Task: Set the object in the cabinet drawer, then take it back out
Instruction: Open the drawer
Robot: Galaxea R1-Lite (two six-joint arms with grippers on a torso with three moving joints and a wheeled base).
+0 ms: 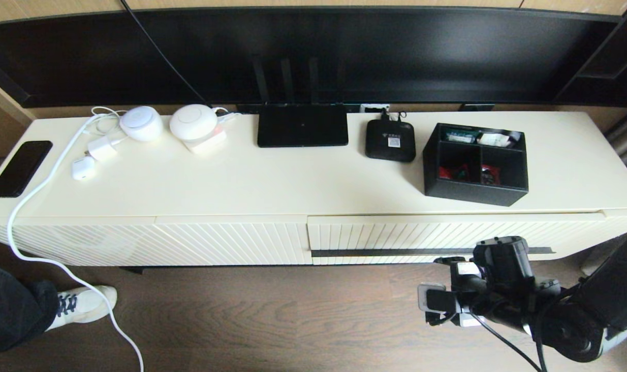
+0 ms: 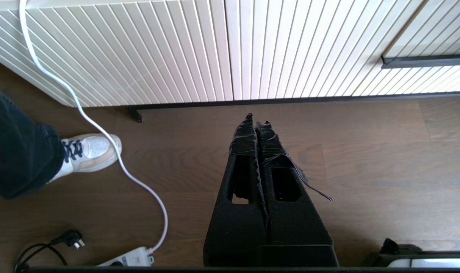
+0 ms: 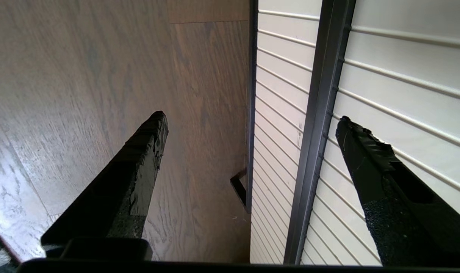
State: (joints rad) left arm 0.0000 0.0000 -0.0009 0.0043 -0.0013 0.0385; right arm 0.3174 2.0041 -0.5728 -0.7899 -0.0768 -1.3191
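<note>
At right of centre in the head view, the box (image 1: 476,164) sits on the cabinet top (image 1: 293,181), above the drawer (image 1: 448,235), which looks shut or nearly so, a thin dark line showing along its top edge. The right gripper (image 1: 437,302) hangs at lower right, in front of the handle strip (image 1: 396,252) and apart from it. So I judge the task is hardly begun: opening, placing and retrieving all remain.

Low in the middle of the left wrist view, the left gripper (image 2: 257,123) has its fingers pressed together on nothing, above the floor (image 2: 385,170), idle.

Down the middle-right of the right wrist view runs the strip (image 3: 317,125); the right gripper (image 3: 252,121) is spread wide, one finger (image 3: 143,151) over floor, the other over the drawer's slats (image 3: 404,57).
</note>
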